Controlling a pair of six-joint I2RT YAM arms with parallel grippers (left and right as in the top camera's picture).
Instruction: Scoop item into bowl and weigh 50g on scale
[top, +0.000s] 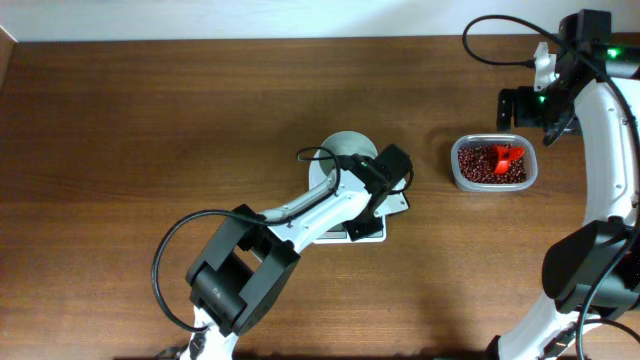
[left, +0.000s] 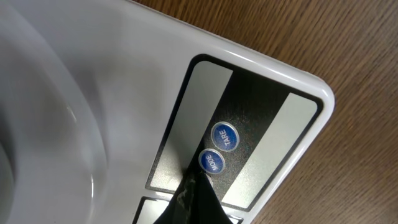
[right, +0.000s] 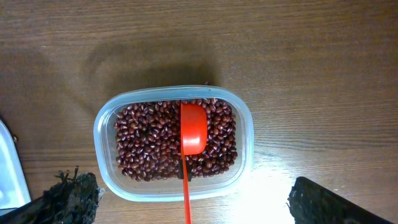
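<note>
Left claw, pinched shut, sits at the button next to MODE on the scale, so press gently, straight down, while right claw hangs wide above the beans.

A red scoop lies among beans in the tub.

A clear rounded-rectangular plastic tub is set on the wooden table; an orange-red plastic scoop is laid inside it.

White arms, black joints, looping black cables, green lights.
</note>
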